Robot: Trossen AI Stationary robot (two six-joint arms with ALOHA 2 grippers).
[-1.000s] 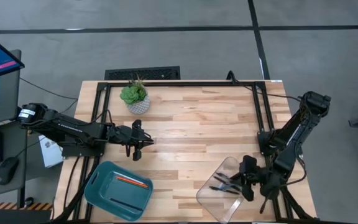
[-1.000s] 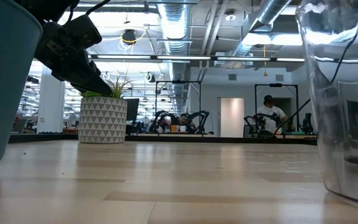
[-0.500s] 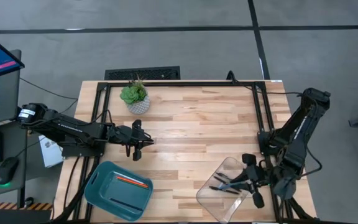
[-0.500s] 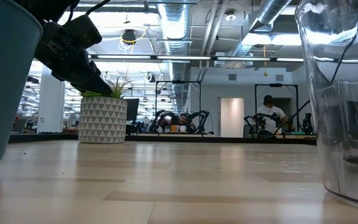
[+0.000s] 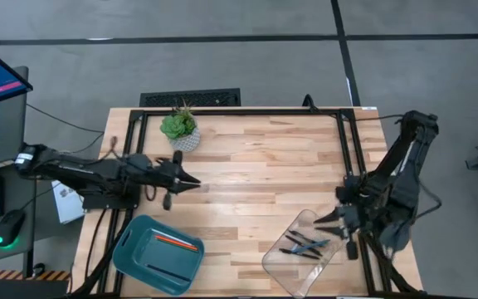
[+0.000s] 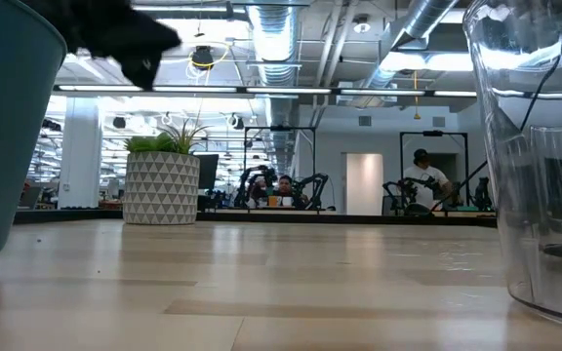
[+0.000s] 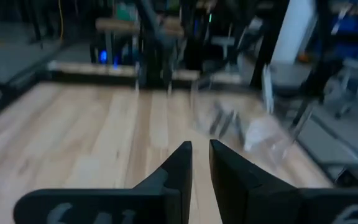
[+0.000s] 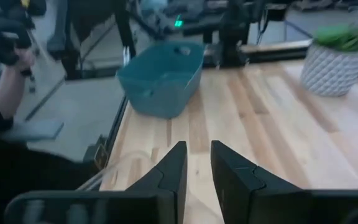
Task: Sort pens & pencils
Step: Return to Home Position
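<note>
An orange-red pencil lies in the teal tray at the near left. Several pens, mostly black, lie on the floor of the clear container at the near right. My right gripper hangs above that container's far right side, pointing toward the table's left, with a narrow gap between its fingers and nothing in it. My left gripper is raised over the table's left part, beyond the tray, nearly level; its fingers also stand slightly apart and hold nothing.
A potted plant in a white patterned pot stands at the far left of the table. Black frame rails run along the table's sides. Bare wood lies between the two arms. A person's arm shows beyond the table's near side.
My right gripper has risen clear of the clear container and rolled about its own line; the pens stay in the container. My left gripper has lifted and tipped up toward level, pointing toward the table's right.
</note>
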